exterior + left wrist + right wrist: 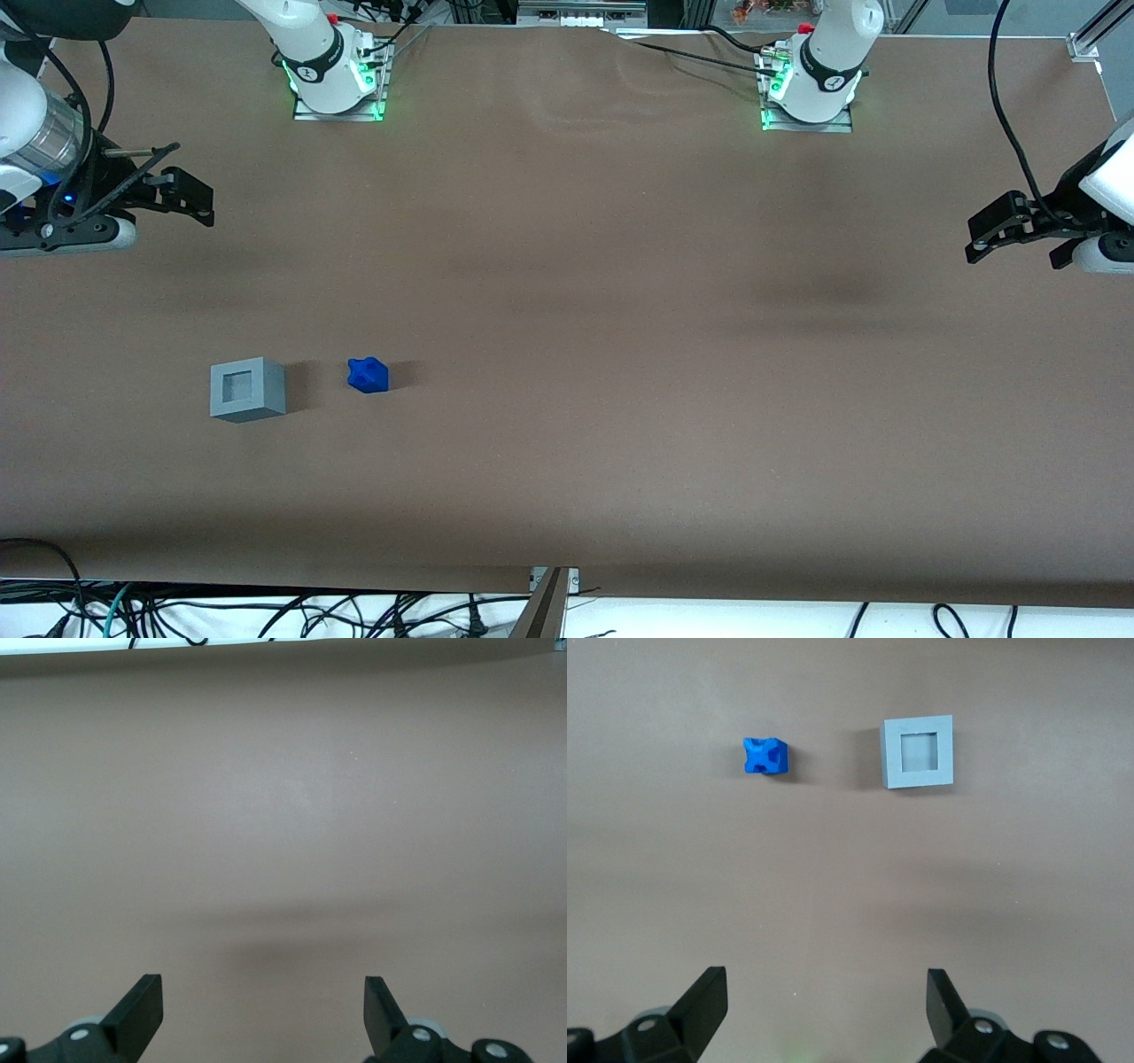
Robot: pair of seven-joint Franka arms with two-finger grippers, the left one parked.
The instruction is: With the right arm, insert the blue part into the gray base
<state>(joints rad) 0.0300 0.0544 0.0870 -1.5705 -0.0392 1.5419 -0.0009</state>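
Blue part (368,375), knobbly, beside gray base (247,389); pincer (182,197) open above table.

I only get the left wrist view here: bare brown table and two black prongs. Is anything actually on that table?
Observer: Yes. A small blue part lies on the table, toward the working arm's end.
Operator: Anything with it?
Observer: A gray base sits beside it, apart from it, with its square socket empty.
Operator: Where is the arm that works?
Observer: Its gripper hangs farther from the front camera than both pieces, touching neither.
Operator: Holding something?
Observer: No. In the right wrist view its fingers are spread open with nothing between them.
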